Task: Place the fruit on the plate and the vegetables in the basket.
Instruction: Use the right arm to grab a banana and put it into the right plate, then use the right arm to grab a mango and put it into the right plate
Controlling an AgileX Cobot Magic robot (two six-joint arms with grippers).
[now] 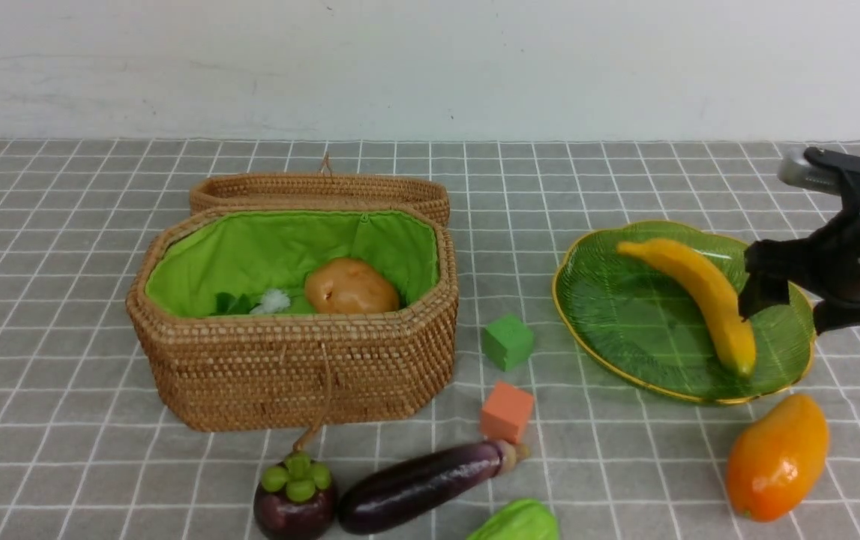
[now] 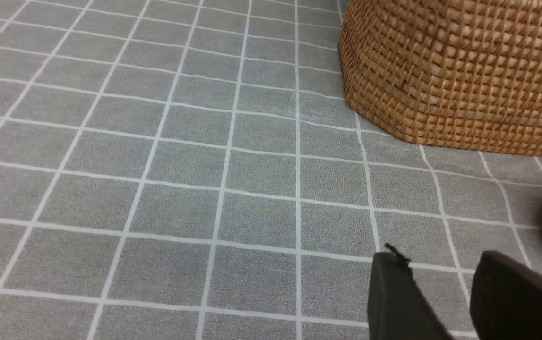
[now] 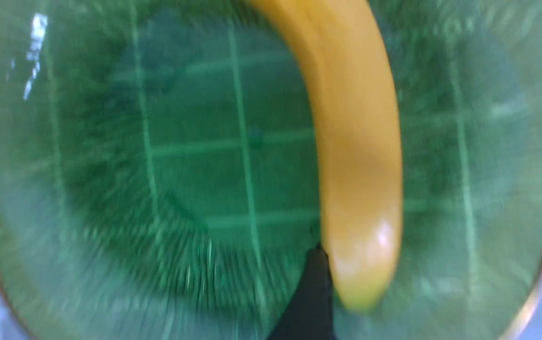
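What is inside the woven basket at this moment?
A tan potato and, beside it, part of a white radish with green leaves lie on the green lining. The front wall of the basket covers the floor, so anything lower cannot be seen.

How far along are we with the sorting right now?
Done: banana lies on the plate; potato and radish sit in the basket. In hand: nothing; the right gripper stands open at the banana. Still to go: mango and mangosteen to the plate, eggplant and green ridged vegetable to the basket.
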